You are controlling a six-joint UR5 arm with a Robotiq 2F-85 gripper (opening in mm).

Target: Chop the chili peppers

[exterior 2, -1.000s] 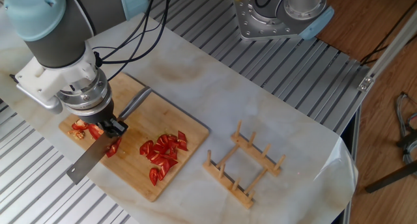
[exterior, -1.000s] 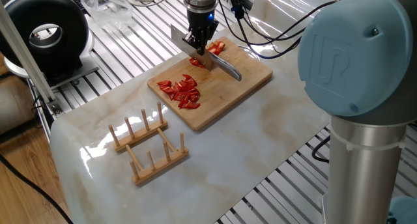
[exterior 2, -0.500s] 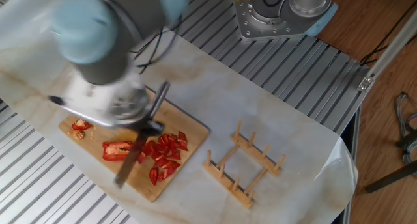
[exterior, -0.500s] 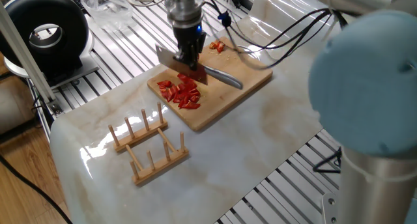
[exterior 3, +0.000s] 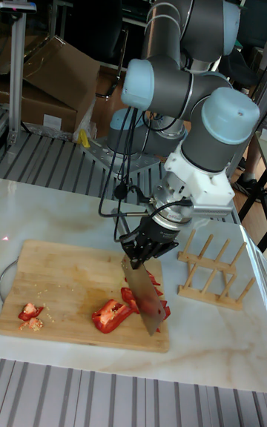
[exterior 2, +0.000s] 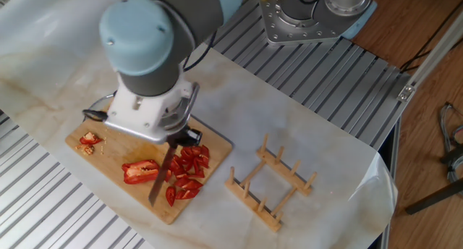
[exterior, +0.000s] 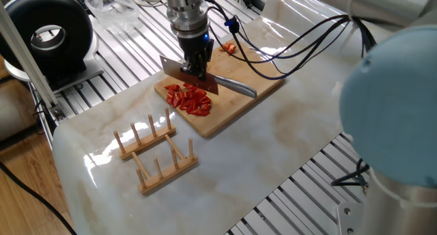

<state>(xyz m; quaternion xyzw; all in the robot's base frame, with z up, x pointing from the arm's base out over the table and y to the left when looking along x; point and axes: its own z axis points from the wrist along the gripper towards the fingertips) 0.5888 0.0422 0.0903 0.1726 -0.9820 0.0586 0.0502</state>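
No words, numbers or labels can be read in any view; the raised mark on the robot arm's blue joint cap is perhaps a logo, too blurred to make out.

The gripper with the knife has moved across the cutting board, away from the small red scraps at the far end and over to the pile of cut chili peppers. The blade now sits between that pile and one big pepper piece. The big piece, hidden under the arm before, now lies in plain sight just beside the pile.
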